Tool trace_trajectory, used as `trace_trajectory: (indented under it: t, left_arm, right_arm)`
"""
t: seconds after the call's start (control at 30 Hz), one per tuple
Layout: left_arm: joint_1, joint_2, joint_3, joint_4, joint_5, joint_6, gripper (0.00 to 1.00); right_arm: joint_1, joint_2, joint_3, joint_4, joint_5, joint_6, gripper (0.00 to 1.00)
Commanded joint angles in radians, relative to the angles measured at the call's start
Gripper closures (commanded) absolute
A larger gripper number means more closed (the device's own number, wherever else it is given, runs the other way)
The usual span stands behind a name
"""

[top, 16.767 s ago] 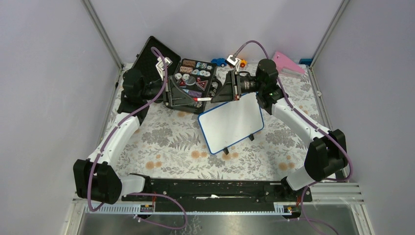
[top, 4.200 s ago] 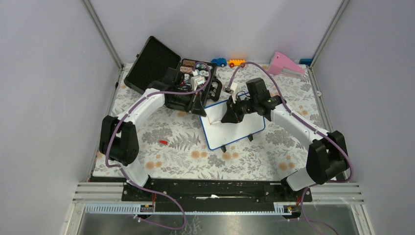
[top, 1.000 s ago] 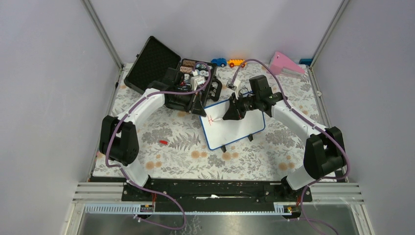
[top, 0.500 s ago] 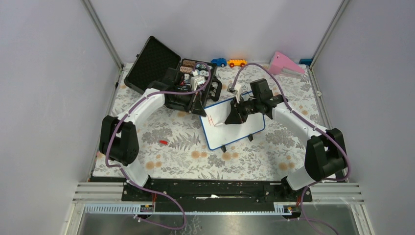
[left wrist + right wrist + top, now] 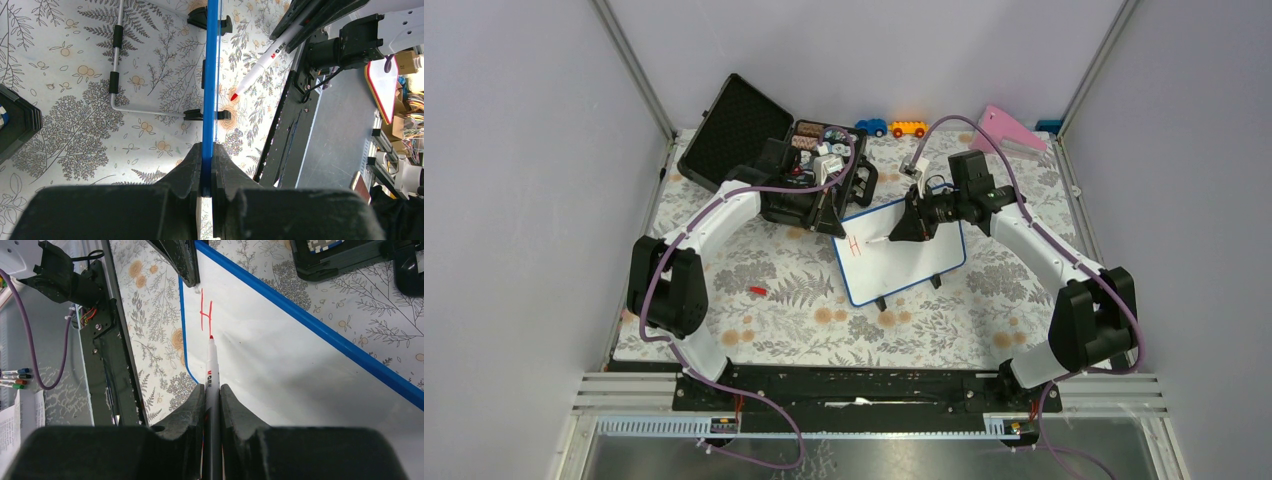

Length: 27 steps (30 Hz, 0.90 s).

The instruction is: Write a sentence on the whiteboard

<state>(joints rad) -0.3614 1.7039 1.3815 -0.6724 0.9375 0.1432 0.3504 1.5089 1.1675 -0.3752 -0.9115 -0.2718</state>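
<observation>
Right fingers (image 5: 186, 412) pinching red marker (image 5: 212, 371) by whiteboard (image 5: 285, 375), floral tablecloth (image 5: 764, 275), lilac walls (image 5: 854, 50)

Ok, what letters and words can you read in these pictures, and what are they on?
"H": a red handwritten letter on the whiteboard.
"M&G": the red print on the marker.
Nothing else can be read.
</observation>
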Motion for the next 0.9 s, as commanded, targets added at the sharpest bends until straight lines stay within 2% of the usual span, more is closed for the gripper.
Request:
trace_trajectory:
  t: [0.0, 0.87]
  left_arm:
    - [-0.008, 0.003, 0.017, -0.002, -0.025, 0.034, 1.0]
    - [-0.008, -0.005, 0.015, -0.003, -0.02, 0.03, 1.0]
  right_arm:
    - [-0.005, -0.003, 0.034, 0.012, -0.034, -0.012, 1.0]
    - [-0.003, 0.068, 0.076, 0.027, -0.012, -0.01, 1.0]
